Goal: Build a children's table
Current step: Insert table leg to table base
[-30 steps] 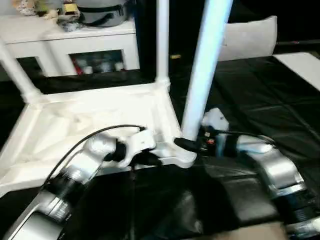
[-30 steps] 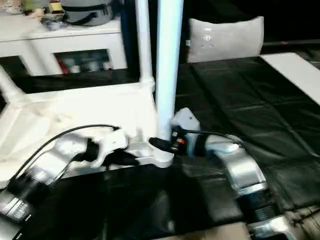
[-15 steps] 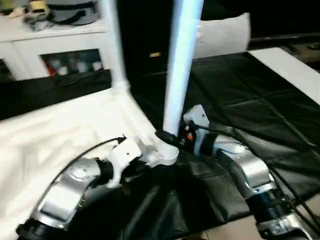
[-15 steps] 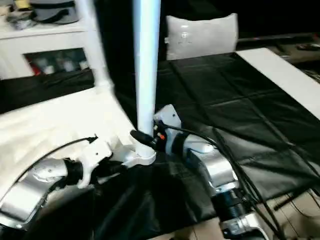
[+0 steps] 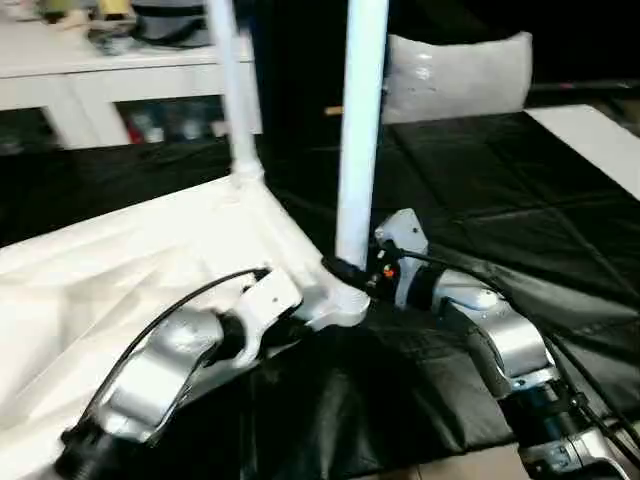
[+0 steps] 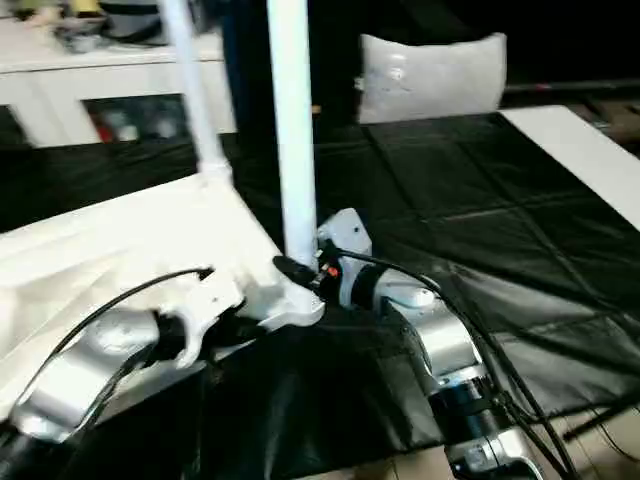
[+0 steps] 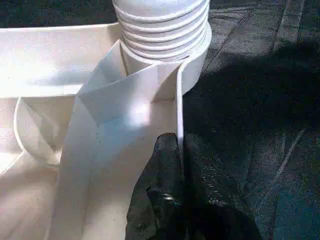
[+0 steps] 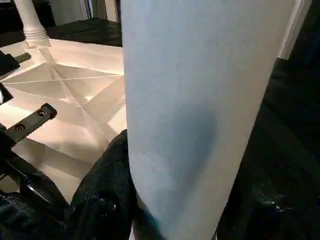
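A black quilted mat [image 5: 520, 220] covers the work surface, its stitched seams dividing it into large squares and its near edge creased and glossy under overhead light. At the far side a grey cushion [image 6: 432, 76] stands upright against a dark backdrop. A white shelf unit [image 5: 110, 85] occupies the far left, its top crowded with objects too blurred to identify and its open compartments holding what may be small colourful containers. A white flat panel [image 6: 585, 150] lies along the mat's right edge.
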